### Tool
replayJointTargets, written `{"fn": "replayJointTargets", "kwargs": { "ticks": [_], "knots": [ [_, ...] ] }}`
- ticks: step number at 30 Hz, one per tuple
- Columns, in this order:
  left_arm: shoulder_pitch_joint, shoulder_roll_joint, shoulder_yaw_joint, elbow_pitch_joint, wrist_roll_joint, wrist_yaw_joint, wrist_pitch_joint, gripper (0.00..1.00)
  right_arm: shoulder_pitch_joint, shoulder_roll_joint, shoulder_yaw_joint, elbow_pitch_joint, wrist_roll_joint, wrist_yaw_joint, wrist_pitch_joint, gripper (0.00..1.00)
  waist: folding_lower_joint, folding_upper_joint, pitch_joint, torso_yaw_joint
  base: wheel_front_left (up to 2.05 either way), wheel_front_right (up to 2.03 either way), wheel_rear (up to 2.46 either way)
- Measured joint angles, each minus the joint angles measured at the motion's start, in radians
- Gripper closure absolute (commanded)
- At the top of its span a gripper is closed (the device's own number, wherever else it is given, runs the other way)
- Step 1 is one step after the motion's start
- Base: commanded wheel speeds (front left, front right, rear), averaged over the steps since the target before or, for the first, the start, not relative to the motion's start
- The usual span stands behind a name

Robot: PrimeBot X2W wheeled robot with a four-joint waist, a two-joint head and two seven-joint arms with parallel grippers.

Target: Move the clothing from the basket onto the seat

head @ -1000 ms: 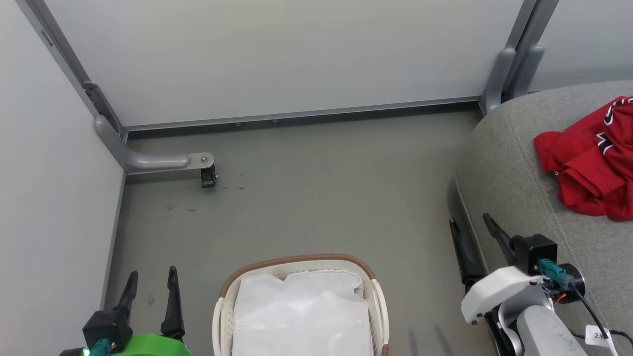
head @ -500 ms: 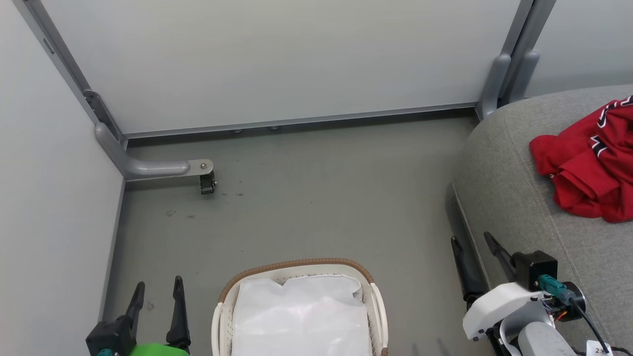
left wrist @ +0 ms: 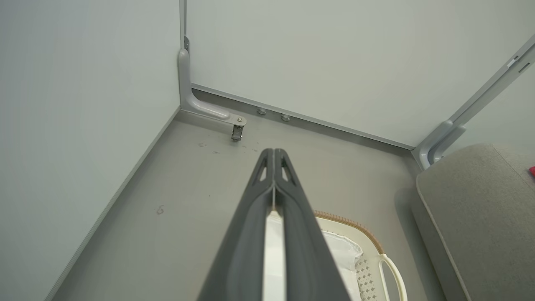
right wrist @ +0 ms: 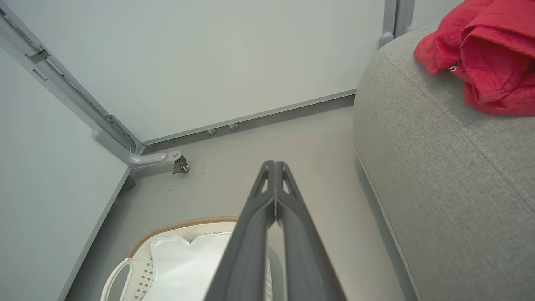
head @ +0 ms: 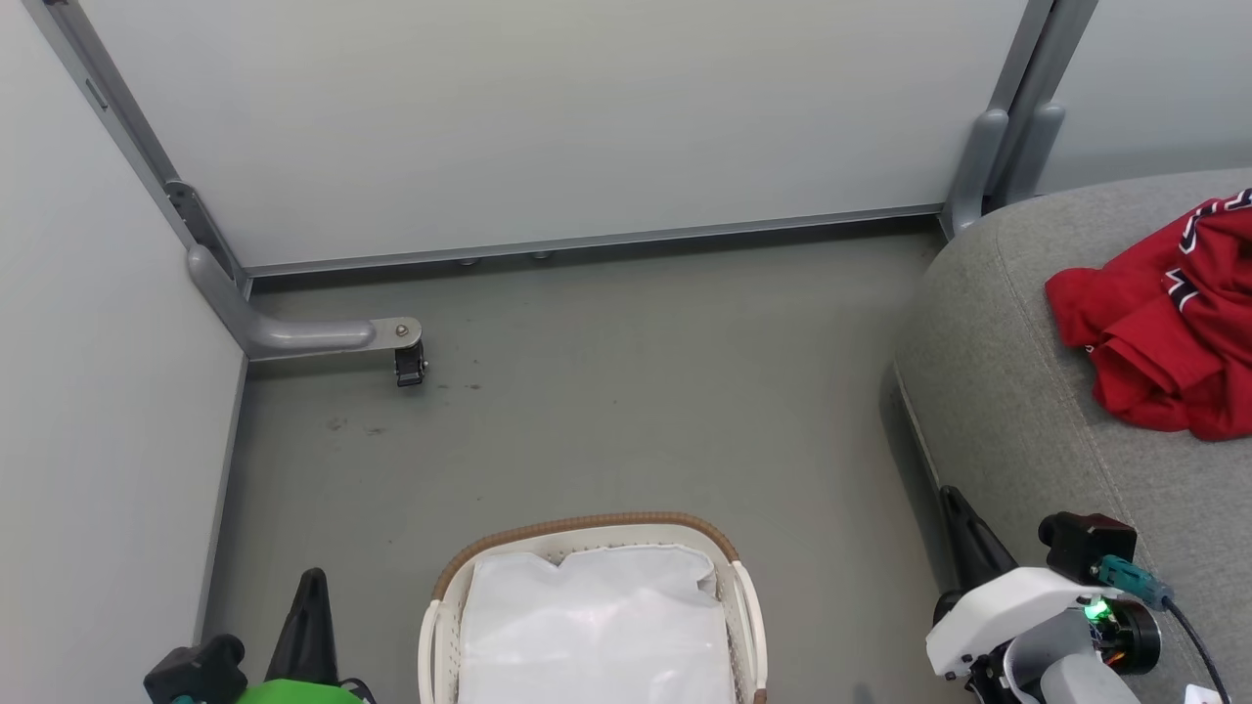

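Bearing the clothing, seat: grey woven upholstery, rounded edge, stitched seam.
Basket: oval white perforated plastic, brown braided rim, on the floor left of the seat.
Liner: white crumpled fabric inside the basket.
Clothing: red soft jersey heaped on the seat, black-and-white trim, lettering unreadable.
Left gripper: dark tapered jaws pressed together, left of the basket.
Right gripper: jaws pressed together, beside the seat's edge.
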Motion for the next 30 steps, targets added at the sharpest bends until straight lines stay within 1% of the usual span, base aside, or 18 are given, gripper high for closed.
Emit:
{"fn": "replayJointTargets", "kwargs": {
  "ticks": [11, 12, 30],
  "knots": [
    [-0.014, 0.0, 0.018, -0.018, -0.184, 0.0, 0.049, 1.0, 0.004, 0.0, -0.02, -0.04, 0.191, 0.0, 0.049, 1.0, 0.0, 0.0, -0.003, 0.001, 0.0, 0.0, 0.0],
    [-0.017, 0.0, 0.02, -0.022, -0.217, 0.0, 0.057, 1.0, 0.005, 0.0, -0.024, -0.047, 0.223, 0.0, 0.056, 1.0, 0.0, 0.0, -0.003, 0.001, 0.0, 0.0, 0.0],
    [-0.046, 0.0, 0.04, -0.042, -0.466, 0.0, 0.126, 1.0, 0.017, -0.001, -0.055, -0.096, 0.48, 0.0, 0.122, 1.0, 0.0, 0.0, -0.008, 0.002, 0.0, 0.0, 0.0]
  ]
}}
